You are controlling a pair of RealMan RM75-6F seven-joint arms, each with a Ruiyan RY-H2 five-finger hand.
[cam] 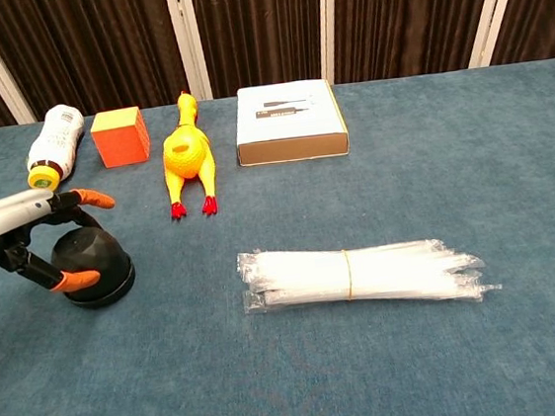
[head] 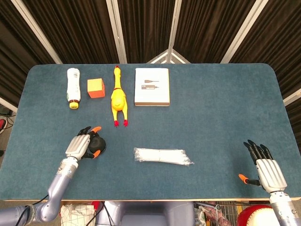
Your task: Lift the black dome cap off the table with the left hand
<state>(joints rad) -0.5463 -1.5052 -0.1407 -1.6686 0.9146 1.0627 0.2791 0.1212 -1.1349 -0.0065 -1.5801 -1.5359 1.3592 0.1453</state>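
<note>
Black dome cap (cam: 91,260) sits on the table (cam: 392,355), front-left, below the rubber chicken (cam: 186,158). My left robot hand (cam: 33,239) cups it from its left, orange fingertips (cam: 77,280) bracketing the dome; whether they press it, I cannot tell. My right robot hand (head: 267,170) rests spread, well apart.

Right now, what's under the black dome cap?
The black dome cap sits rim-down on the blue felt table, left hand wrapped over it. Only its outside shows; anything beneath is covered, so I can't tell.
</note>
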